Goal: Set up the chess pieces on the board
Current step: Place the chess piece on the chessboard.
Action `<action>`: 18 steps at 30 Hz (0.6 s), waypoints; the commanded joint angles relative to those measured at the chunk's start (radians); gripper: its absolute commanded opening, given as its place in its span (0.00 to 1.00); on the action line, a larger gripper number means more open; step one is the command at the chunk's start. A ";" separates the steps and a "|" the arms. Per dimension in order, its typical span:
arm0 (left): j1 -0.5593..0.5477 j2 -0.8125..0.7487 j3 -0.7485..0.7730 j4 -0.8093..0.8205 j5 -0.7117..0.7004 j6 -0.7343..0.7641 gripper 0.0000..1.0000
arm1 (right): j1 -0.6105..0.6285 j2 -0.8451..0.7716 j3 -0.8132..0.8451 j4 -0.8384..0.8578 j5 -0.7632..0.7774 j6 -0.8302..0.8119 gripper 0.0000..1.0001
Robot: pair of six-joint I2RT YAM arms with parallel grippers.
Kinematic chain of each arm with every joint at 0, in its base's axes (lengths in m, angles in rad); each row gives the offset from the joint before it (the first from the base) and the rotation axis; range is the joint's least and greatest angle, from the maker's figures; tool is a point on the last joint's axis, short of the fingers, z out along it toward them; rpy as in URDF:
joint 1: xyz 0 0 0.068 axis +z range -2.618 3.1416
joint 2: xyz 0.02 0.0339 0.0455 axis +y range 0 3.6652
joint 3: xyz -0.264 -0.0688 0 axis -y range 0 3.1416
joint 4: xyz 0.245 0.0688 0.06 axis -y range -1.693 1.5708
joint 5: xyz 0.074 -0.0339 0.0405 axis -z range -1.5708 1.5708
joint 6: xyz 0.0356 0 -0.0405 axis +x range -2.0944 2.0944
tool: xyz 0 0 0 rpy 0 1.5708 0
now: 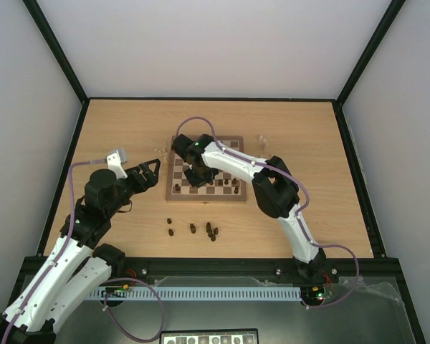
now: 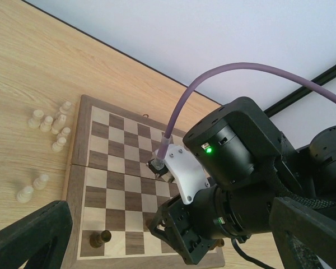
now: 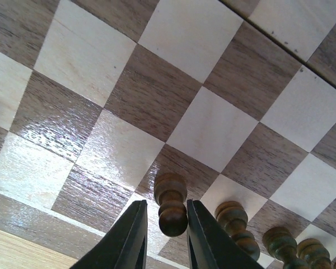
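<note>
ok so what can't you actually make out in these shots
- top view: the right arm covers part of the board, so pieces under it are hidden
- top view: the loose dark pieces on the table are too small to name
- right wrist: whether the right gripper truly grips the dark piece it straddles; contact is unclear
- left wrist: the right arm blocks much of the board

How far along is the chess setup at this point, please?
Done: a few dark men stand along the board's near rows. In hand: the right gripper straddles a dark pawn on the second row; whether it grips is unclear. Left: loose dark men on the table and all visible cream men beside the board. The left gripper hangs open, idle.
</note>
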 commanded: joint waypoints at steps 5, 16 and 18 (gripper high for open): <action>0.007 -0.003 0.021 0.010 0.007 0.010 1.00 | -0.005 -0.009 0.063 -0.052 0.019 0.002 0.28; 0.007 0.011 0.028 0.007 0.012 0.025 0.99 | -0.004 -0.226 -0.070 0.074 0.059 0.043 0.55; 0.007 0.022 0.037 0.000 0.021 0.032 1.00 | -0.004 -0.301 -0.138 0.117 0.050 0.050 0.61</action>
